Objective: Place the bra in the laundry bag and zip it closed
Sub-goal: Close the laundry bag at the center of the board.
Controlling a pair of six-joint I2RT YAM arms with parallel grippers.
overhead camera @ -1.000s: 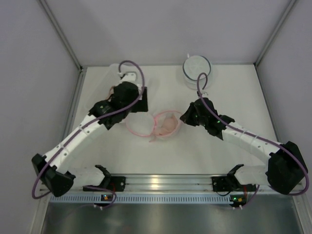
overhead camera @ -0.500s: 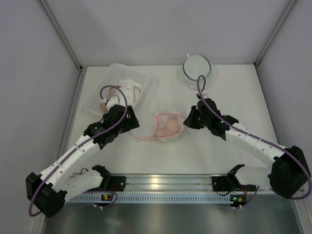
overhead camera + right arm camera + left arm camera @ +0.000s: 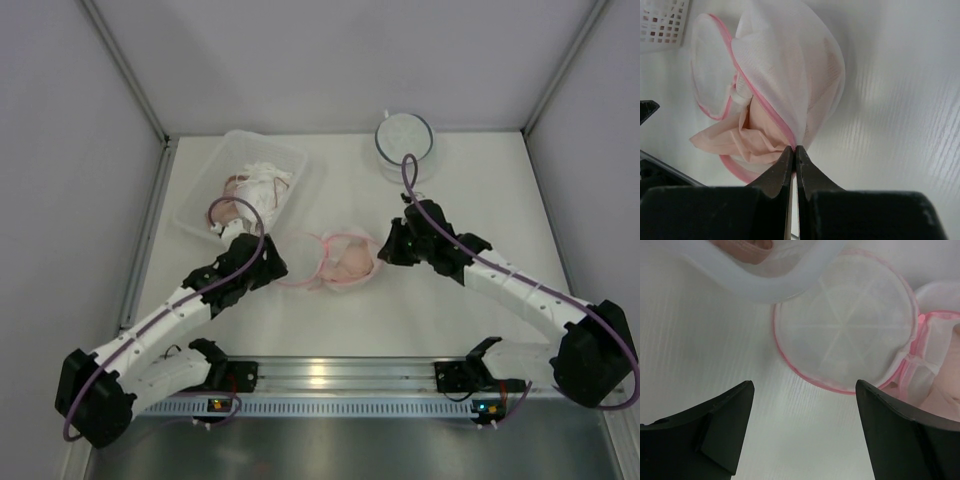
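The white mesh laundry bag [image 3: 340,262] with pink trim lies at the table's middle, its round lid flap [image 3: 845,337] open and flat to the left. The peach bra [image 3: 757,132] sits inside and bulges from the opening. My right gripper [image 3: 794,149] is shut on the bag's pink zipper edge at its right side; in the top view it [image 3: 385,250] touches the bag. My left gripper [image 3: 802,390] is open and empty, just in front of the flap, at the bag's left in the top view [image 3: 268,262].
A clear plastic bin [image 3: 242,185] with more garments stands at the back left; its rim [image 3: 760,280] shows close ahead of the left gripper. A round white lidded container [image 3: 404,135] stands at the back right. Enclosure walls ring the table.
My left arm has pulled back from the bin towards the near left, uncovering the bin, and now sits beside the bag's flap. My right gripper stays on the bag's edge.
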